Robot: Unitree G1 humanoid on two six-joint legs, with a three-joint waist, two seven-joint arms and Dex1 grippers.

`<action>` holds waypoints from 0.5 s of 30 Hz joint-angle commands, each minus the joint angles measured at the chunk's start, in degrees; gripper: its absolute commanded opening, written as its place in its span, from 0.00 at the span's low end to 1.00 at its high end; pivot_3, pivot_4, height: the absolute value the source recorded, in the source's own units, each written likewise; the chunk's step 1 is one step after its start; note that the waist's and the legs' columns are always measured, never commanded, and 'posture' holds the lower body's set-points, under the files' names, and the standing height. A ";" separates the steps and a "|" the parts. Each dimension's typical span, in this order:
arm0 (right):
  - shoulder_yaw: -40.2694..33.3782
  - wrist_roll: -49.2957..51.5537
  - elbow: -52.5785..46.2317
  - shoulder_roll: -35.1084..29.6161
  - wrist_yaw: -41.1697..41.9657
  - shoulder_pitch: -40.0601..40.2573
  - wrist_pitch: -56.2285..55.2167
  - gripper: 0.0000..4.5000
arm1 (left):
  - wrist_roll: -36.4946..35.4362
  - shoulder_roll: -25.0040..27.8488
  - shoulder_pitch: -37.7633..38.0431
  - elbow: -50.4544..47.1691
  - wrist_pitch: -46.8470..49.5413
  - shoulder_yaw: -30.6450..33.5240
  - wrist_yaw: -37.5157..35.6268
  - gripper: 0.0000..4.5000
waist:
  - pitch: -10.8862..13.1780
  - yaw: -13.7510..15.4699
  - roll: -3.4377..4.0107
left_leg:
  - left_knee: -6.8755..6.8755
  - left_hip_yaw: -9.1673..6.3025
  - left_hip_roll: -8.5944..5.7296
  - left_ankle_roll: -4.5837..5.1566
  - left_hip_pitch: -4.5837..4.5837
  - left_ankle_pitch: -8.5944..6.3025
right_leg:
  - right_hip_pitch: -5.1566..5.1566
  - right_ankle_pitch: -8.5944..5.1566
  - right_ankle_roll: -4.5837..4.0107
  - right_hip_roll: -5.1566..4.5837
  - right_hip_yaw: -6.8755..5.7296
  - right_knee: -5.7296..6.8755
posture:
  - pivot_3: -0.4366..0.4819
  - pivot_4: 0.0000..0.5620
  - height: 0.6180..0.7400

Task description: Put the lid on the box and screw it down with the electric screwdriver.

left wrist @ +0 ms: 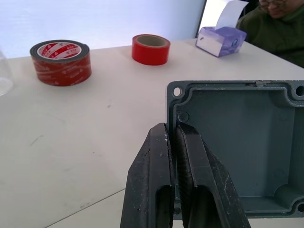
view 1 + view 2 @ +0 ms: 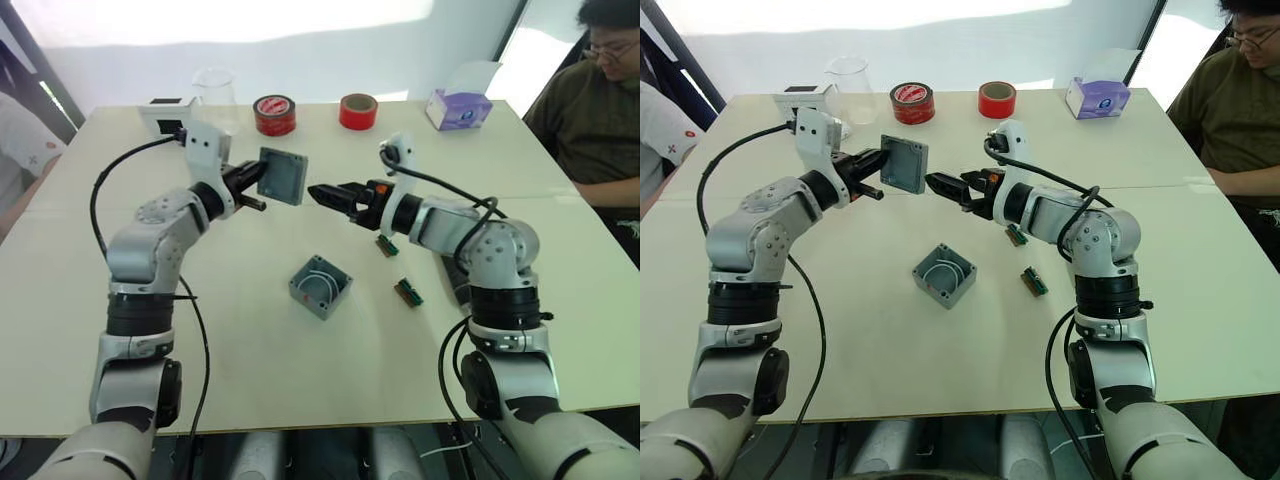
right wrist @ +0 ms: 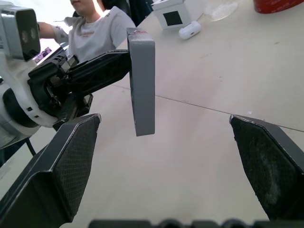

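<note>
My left gripper [image 2: 258, 178] is shut on one edge of the grey lid [image 2: 285, 175] and holds it upright in the air above the table, hollow side turned toward me [image 1: 237, 142]. The right gripper [image 2: 318, 192] is open and level with the lid, its fingertips pointing at the lid's free edge from a short way to the right, not touching it [image 3: 141, 80]. The grey box [image 2: 320, 285] lies open on the table below and between the arms, white wiring showing inside. A dark stick-like shape [image 2: 455, 283] lies behind my right forearm, mostly hidden; it may be the electric screwdriver.
Two small green circuit boards [image 2: 387, 245] [image 2: 407, 292] lie right of the box. Along the far edge stand a white box with a black screen [image 2: 165, 108], a glass beaker [image 2: 215, 88], two red tape rolls [image 2: 274, 114] [image 2: 358, 110] and a tissue box [image 2: 458, 108]. People sit at the far right [image 2: 600, 110] and far left [image 2: 20, 150].
</note>
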 commanded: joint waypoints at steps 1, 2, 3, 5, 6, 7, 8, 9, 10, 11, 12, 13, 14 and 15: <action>-0.77 -0.53 -1.07 -0.13 1.07 -2.00 -1.20 1.00 | 0.00 -0.82 -2.58 -1.57 -1.80 -0.22 0.27 0.00 | 0.00 -0.32 0.00 | 0.00 0.00 0.00 0.00 0.00 0.00 | 0.00 0.00 0.00 0.00 0.00 0.00 | 0.48 0.27 1.00; -1.00 -0.64 -1.02 0.12 0.99 -2.09 -1.29 1.00 | 0.11 -0.99 -2.66 -1.53 -1.92 -0.48 0.08 0.00 | 0.00 -0.39 0.00 | 0.00 0.00 0.00 0.00 0.00 0.00 | 0.00 0.00 0.00 0.00 0.00 0.00 | 0.48 0.27 1.00; -1.14 -0.81 -1.08 0.40 0.87 -2.16 -1.37 1.00 | 0.08 -1.19 -2.78 -1.46 -2.01 -0.63 -0.17 0.00 | 0.00 -0.42 0.00 | 0.00 0.00 0.01 0.00 0.00 0.00 | -0.01 0.00 0.00 0.01 0.00 0.00 | 0.48 0.27 1.00; -1.32 -1.07 -1.11 0.70 0.75 -2.23 -1.44 1.00 | 0.15 -1.47 -3.04 -1.26 -2.09 -0.77 -0.23 0.00 | 0.00 -0.44 0.00 | -0.01 0.00 0.02 0.00 0.00 0.00 | -0.01 0.00 0.00 0.02 0.00 0.00 | 0.48 0.27 1.00; -1.37 -1.21 -1.09 0.74 0.77 -2.25 -1.46 1.00 | 0.14 -1.55 -3.15 -1.16 -2.10 -0.81 -0.14 0.00 | 0.00 -0.43 0.00 | -0.01 0.00 0.02 0.00 0.00 0.00 | -0.01 0.00 0.00 0.02 0.00 0.00 | 0.48 0.27 1.00; -1.57 -1.21 -1.11 0.84 0.70 -2.21 -1.47 1.00 | -0.08 -1.77 -3.32 -1.02 -2.10 -0.81 -0.20 0.00 | 0.00 -0.42 0.00 | -0.01 0.00 0.02 0.00 0.00 0.00 | -0.01 0.00 0.00 0.02 0.00 0.00 | 0.48 0.27 1.00; -1.78 -1.18 -1.05 0.79 0.76 -2.22 -1.45 1.00 | -0.21 -2.03 -3.54 -0.88 -2.10 -0.89 -0.17 0.00 | 0.00 -0.40 0.00 | -0.01 0.00 0.02 0.00 0.00 0.00 | -0.01 0.00 0.00 0.02 0.00 0.00 | 0.48 0.27 1.00; -1.81 -1.23 -1.17 0.81 0.67 -2.22 -1.40 1.00 | -0.18 -2.19 -3.74 -0.74 -2.19 -1.11 -0.26 0.00 | 0.00 -0.37 0.00 | -0.01 0.00 0.02 0.00 0.00 0.00 | -0.01 0.00 0.00 0.02 0.00 0.00 | 0.48 0.27 1.00; -1.96 -1.11 -1.36 1.08 0.38 -2.21 -1.35 1.00 | -0.33 -2.32 -3.91 -0.63 -2.17 -1.32 -0.63 0.00 | 0.00 -0.37 0.00 | -0.01 0.00 0.02 0.00 0.00 0.00 | -0.01 0.00 0.00 0.02 0.00 0.00 | 0.48 0.27 1.00; -1.98 -1.13 -1.54 1.23 0.17 -2.19 -1.30 1.00 | -0.31 -2.44 -4.04 -0.55 -2.14 -1.48 -0.72 0.00 | 0.00 -0.36 0.00 | -0.01 0.00 0.02 0.00 0.00 0.00 | -0.01 0.00 0.00 0.02 0.00 0.00 | 0.48 0.27 1.00; -1.94 -1.25 -1.69 1.36 0.08 -2.15 -1.41 1.00 | -0.26 -2.40 -4.10 -0.53 -2.11 -1.72 -1.04 0.00 | 0.00 -0.36 0.00 | -0.01 0.00 0.02 0.00 0.00 0.00 | -0.01 0.00 0.00 0.02 0.00 0.00 | 0.48 0.27 1.00; -2.07 -1.40 -1.62 1.40 0.03 -2.18 -1.55 1.00 | -0.27 -2.48 -4.18 -0.47 -1.98 -1.87 -1.18 0.00 | 0.00 -0.36 0.00 | 0.00 0.00 0.02 0.00 0.00 0.00 | -0.01 0.00 0.00 0.02 0.00 0.00 | 0.48 0.27 1.00; -2.18 -1.57 -1.56 1.41 0.04 -2.21 -1.63 1.00 | -0.25 -2.52 -4.24 -0.42 -1.92 -1.96 -1.24 0.00 | 0.00 -0.35 0.00 | -0.01 0.00 0.02 0.00 0.00 0.00 | -0.01 0.00 0.00 0.02 0.00 0.00 | 0.48 0.27 1.00; -2.32 -1.72 -1.47 1.52 -0.06 -2.26 -1.75 1.00 | -0.28 -2.55 -4.22 -0.38 -1.89 -1.98 -1.34 0.00 | 0.00 -0.39 0.00 | -0.01 0.00 0.02 0.00 0.00 0.00 | -0.01 0.00 0.00 0.02 0.00 0.00 | 0.48 0.27 1.00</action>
